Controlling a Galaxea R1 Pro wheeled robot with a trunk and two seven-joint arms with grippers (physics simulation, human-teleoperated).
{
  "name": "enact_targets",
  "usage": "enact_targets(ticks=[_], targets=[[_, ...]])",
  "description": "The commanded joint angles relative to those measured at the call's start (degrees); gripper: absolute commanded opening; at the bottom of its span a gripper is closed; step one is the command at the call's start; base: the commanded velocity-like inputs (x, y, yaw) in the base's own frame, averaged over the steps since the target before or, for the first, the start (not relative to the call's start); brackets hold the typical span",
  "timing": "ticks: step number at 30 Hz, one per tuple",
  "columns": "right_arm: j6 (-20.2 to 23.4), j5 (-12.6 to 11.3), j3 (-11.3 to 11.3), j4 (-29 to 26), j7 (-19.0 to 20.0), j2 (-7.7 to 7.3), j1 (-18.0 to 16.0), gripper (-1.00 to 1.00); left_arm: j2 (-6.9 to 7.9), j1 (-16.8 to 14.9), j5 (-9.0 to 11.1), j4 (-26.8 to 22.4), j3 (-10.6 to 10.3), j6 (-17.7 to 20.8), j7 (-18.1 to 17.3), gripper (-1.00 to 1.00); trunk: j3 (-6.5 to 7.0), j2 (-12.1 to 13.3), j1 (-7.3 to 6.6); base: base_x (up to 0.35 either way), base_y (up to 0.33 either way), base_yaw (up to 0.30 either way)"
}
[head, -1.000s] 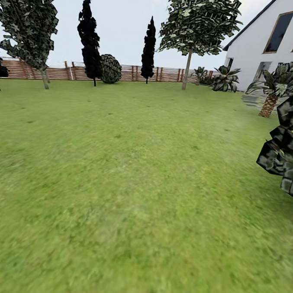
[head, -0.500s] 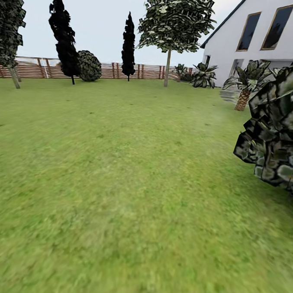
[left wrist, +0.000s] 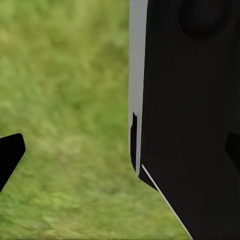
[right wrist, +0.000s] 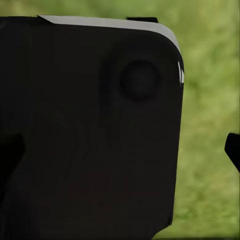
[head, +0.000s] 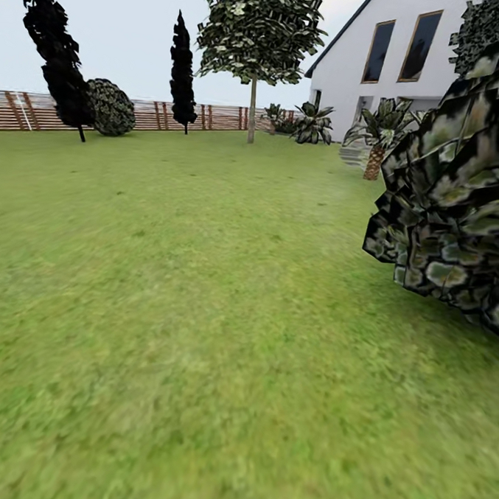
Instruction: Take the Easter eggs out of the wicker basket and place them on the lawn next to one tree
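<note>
The Easter eggs and the wicker basket are out of view. The lawn [head: 203, 291] spreads wide in the head view. At its far side stands a tree [head: 251, 120] with a straight pale trunk and a leafy crown. A mass of dark, blocky leaves [head: 460, 188] hangs close on the right, and its trunk is hidden. In the left wrist view my left gripper [left wrist: 120, 155] is open over grass beside the robot's black body, one fingertip [left wrist: 10, 155] showing at the edge. My right gripper [right wrist: 122, 160] is open too, with a fingertip [right wrist: 234, 150] over grass.
A brown slat fence [head: 36, 111] runs along the back, with two dark cypress-like trees [head: 58, 53] [head: 183, 68] and a round bush [head: 110, 108]. A white house [head: 342, 70] and a scaly palm [head: 373, 161] stand at the back right.
The camera has turned to the right: fence, trees and house have slid left in the picture, and the dark leaf mass on the right now looms much larger.
</note>
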Motion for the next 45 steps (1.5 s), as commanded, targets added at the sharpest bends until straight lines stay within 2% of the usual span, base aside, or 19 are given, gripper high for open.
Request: enact_targets(ticks=[1, 45], targets=[[0.0, 0.0, 0.0, 0.0, 0.0, 0.00, 0.0, 1.00, 0.00, 0.0, 0.0, 0.0, 0.0, 0.0, 0.0, 1.00, -0.04, 0.0, 0.00, 0.000, 0.000, -0.272], [0.0, 0.0, -0.1, -0.1, 0.0, -0.62, 0.0, 1.00, 0.00, 0.0, 0.0, 0.0, 0.0, 0.0, 0.0, 1.00, -1.36, 0.0, 0.00, 0.000, 0.000, -0.278]])
